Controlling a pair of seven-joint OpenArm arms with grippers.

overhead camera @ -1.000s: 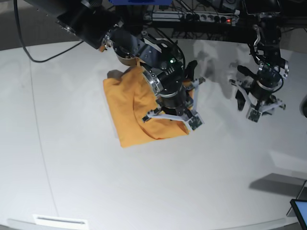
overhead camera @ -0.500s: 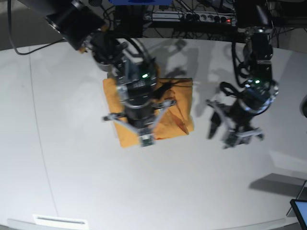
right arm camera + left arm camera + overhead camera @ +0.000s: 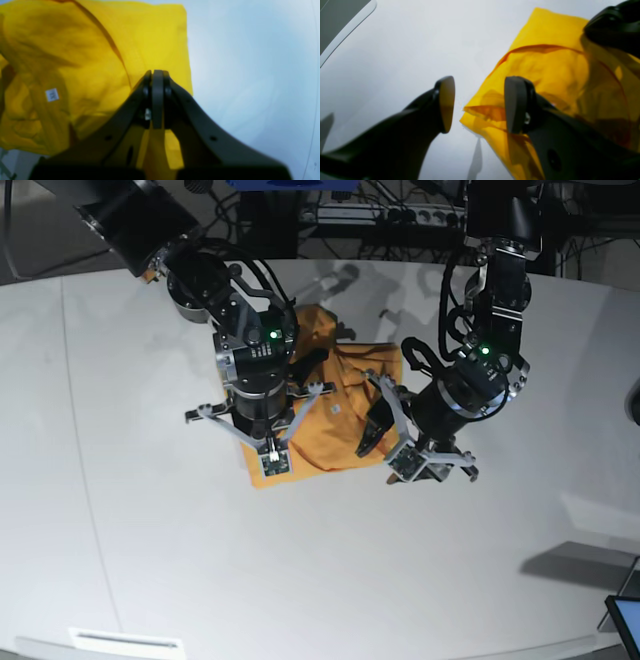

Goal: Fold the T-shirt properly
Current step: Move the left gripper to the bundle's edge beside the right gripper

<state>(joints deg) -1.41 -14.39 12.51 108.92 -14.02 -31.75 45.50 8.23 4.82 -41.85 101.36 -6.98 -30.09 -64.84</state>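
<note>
Left fingers (image 3: 477, 105) stand wide at the shirt (image 3: 340, 405) corner at lower centre; right fingers (image 3: 157, 75) stay pressed together (empty). Pinch only the top layer off the bench (image 3: 150, 560).

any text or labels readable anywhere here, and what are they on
White tag inside the T-shirt: it carries a dark mark, too blurred to read.
Corner of a screen at the edge of the base view: nothing legible on it.
Nothing else shows any word, number or brand that can be read.
</note>
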